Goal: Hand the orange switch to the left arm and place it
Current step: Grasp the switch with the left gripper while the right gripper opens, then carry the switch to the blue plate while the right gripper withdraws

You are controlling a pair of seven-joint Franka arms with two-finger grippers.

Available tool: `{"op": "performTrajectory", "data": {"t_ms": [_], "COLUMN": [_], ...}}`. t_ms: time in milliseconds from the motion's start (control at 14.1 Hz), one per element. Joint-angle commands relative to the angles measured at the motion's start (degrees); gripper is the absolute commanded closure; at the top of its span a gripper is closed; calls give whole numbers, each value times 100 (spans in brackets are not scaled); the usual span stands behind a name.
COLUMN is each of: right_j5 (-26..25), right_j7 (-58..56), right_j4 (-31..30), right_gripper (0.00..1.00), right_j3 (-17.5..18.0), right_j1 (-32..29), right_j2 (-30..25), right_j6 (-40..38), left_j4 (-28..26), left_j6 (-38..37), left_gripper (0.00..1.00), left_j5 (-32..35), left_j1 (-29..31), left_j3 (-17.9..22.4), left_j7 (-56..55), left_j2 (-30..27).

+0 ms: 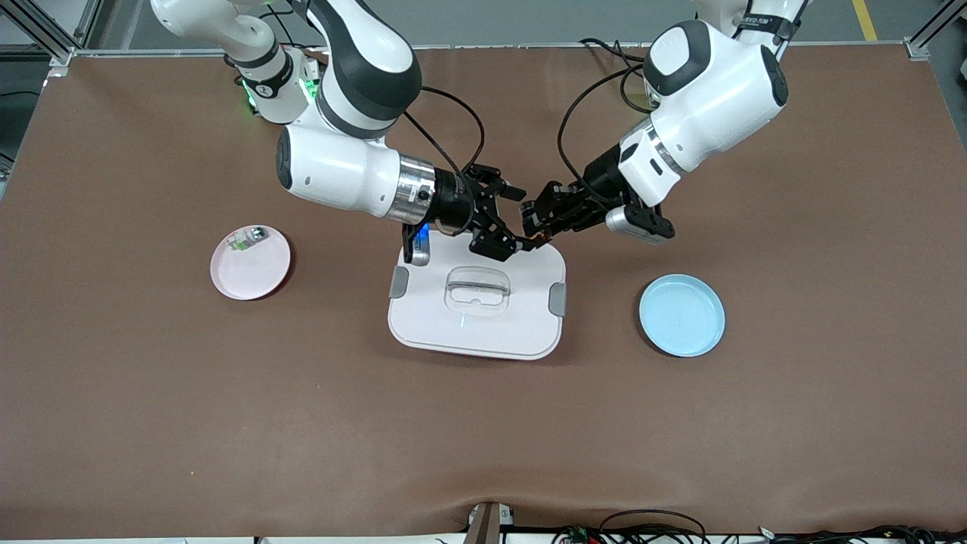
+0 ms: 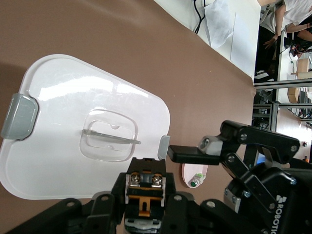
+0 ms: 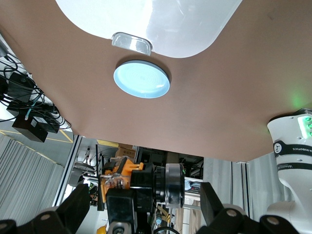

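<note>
Since the orange switch point(image 2: 145, 195) is a tiny, light, rigid part already pinched in the left gripper point(image 1: 535, 240) above the box point(image 1: 483, 332) edge, with the right gripper point(image 1: 505, 227) spread apart beside it, I'd only ever grab its hard black body.

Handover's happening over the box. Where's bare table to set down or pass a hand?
Bare table: the wide strip nearer the front camera than the box, the gaps between the box and the pink plate and between it and the blue plate, which is empty. Crowded: above the box, where the left pincer grips the orange switch beside the open right pincer.
</note>
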Motion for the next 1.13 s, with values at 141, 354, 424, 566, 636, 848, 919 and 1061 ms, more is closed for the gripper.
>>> {"op": "performTrajectory", "data": {"t_ms": [141, 354, 424, 566, 636, 848, 919, 1061], "right_j5": [-87, -400, -908, -1578, -1755, -2659, -2923, -3372], "right_j7": [55, 46, 55, 47, 38, -120, -199, -610], "right_j4": [109, 83, 92, 57, 39, -31, -92, -329], "right_gripper": [0, 0, 0, 0, 0, 0, 0, 0], "right_j3": [-40, -75, -67, -58, -67, -67, -67, -67], "right_j1": [-52, -114, -96, -96, -96, -96, -105, -105], "right_j2": [13, -66, -92, -241, -303, -461, -558, -759], "right_j6": [-95, -349, -385, -429, -560, -991, -1053, -1176], "left_j4": [-143, -274, -284, -292, -275, -275, -266, -240], "left_j6": [44, 9, -35, -96, -175, -491, -657, -913], "left_gripper": [100, 100, 100, 100, 100, 100, 100, 100], "left_j5": [245, 956, 1193, 1772, 2158, 2653, 2907, 3478], "left_j1": [193, 457, 484, 729, 817, 1168, 1300, 1573], "left_j3": [7, -11, -11, -11, -11, 7, 7, 7], "left_j7": [-13, -4, -4, 100, 371, 1240, 1574, 2242], "left_j2": [-39, -22, -4, 101, 206, 382, 452, 593]}}
